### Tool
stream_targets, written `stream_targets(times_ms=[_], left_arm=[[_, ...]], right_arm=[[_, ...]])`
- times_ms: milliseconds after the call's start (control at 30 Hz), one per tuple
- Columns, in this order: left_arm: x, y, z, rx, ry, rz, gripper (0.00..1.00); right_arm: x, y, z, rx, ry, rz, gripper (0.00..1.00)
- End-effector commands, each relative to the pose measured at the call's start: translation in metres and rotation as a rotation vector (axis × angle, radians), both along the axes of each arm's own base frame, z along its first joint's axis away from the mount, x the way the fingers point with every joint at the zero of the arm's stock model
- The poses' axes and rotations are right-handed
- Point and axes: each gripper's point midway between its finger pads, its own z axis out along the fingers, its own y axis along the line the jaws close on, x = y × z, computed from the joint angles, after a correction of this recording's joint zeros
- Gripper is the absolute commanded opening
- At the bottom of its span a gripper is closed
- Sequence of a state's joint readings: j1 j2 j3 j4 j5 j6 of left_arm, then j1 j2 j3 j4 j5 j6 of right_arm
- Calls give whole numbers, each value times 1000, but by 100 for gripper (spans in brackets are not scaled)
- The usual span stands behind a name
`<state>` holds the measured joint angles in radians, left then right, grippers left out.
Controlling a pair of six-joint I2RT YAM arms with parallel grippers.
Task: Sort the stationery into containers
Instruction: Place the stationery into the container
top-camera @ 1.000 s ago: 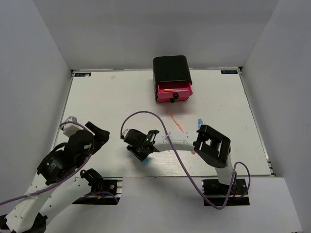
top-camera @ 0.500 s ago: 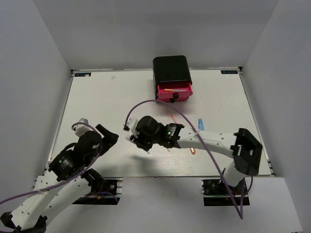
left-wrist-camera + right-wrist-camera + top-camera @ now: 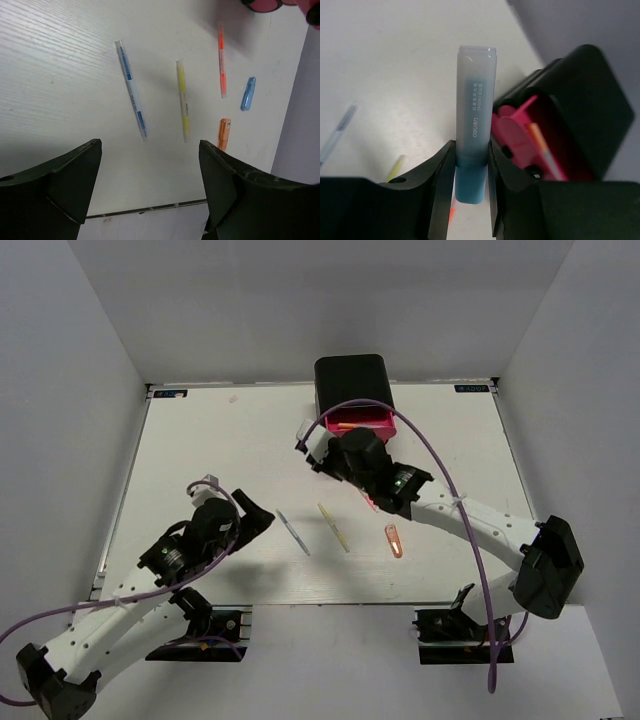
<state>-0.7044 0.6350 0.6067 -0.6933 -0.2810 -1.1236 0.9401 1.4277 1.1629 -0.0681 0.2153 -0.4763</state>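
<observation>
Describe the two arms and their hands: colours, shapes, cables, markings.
Both arms are built from white tubular links, as on the left arm and the right arm, joined by bulky black joint housings. A thin purple cable loops loosely along each. The left hand and the right hand are black, each with two broad wedge-shaped fingers. No printed markings are readable.

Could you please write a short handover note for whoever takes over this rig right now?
Left claw: open, empty, above the table.
Right claw: shut on a blue marker, beside the open pink drawer.
Done: one stowed pen, orange, in that drawer.
To do: drop the held marker in, then sort the blue-grey pen, yellow pen, orange pen, second blue marker and orange marker from the table.
</observation>
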Motion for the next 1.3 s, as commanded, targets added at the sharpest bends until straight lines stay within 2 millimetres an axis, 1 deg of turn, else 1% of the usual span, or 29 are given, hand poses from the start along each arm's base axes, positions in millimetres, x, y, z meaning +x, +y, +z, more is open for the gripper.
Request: stream_targets(times_ms=[0,67,100,133,200,233,267,300,367,400,433,467,500,533,567,600,633,700,733,800,833,900,933,1000,1033,1167,1200,1233,1267], left_arm=[[7,-26,-1,-31,-27,-104,88],[8,-34,-8,-25,-2,-137,88],[11,-36,-7,-24,-13,-142,88],[10,-38,-12,-24,0,-152,88],[10,-41,-16,-16,9,-166,88],[12,-42,-13,-24,-2,-166,88],[14,-43,-11,-31,-11,-166,88],[14,-43,-11,-31,-11,-166,88],[12,-44,-13,-35,-7,-174,88],[12,-44,-13,-28,-11,-179,88],[12,-44,-13,-28,-11,-179,88],[11,-45,-13,-33,-7,-186,88],[10,-44,-15,-27,1,-186,88],[9,-43,-19,-21,9,-186,88],[9,-43,-20,-21,9,-186,88],[9,-43,-16,-28,-1,-186,88],[7,-42,-21,-22,8,-186,88],[7,-42,-19,-34,3,-181,88],[7,-42,-19,-34,3,-181,88],[7,-42,-19,-34,3,-181,88],[7,-42,-21,-29,11,-181,88],[7,-42,-23,-24,18,-181,88],[7,-42,-23,-24,18,-181,88],[9,-44,-22,-23,20,-180,88],[9,-46,-23,-26,24,-188,88],[12,-48,-23,-24,28,-188,88],[13,-49,-21,-22,17,-193,88],[12,-50,-24,-20,31,-200,88],[15,-53,-21,-26,22,-201,88]], right_arm=[[42,-13,72,74,-254,-44,0],[59,-26,77,73,-273,-65,0],[61,-25,77,76,-275,-44,0],[70,-37,78,72,-281,-66,0],[71,-34,76,74,-268,-15,0],[70,-31,68,60,-235,26,0],[78,-38,60,57,-203,29,0],[76,-34,64,74,-188,83,0],[76,-37,57,76,-165,145,0],[82,-46,51,68,-168,139,1],[78,-42,50,71,-176,186,1],[80,-43,47,69,-176,194,1],[90,-49,44,65,-183,189,1],[96,-51,36,58,-165,191,1],[97,-50,42,65,-179,194,1],[108,-56,35,59,-165,177,2],[112,-57,38,65,-173,178,2],[124,-63,31,66,-160,169,4],[128,-64,34,67,-168,168,4],[135,-65,23,63,-143,177,8],[141,-68,25,66,-152,169,9],[145,-66,27,68,-162,169,9],[151,-68,21,67,-151,161,9],[157,-73,18,68,-137,146,10],[158,-71,16,66,-134,151,10],[155,-73,26,84,-147,175,10],[154,-72,26,81,-153,193,12],[154,-73,24,73,-152,194,15],[155,-74,17,65,-137,197,15]])
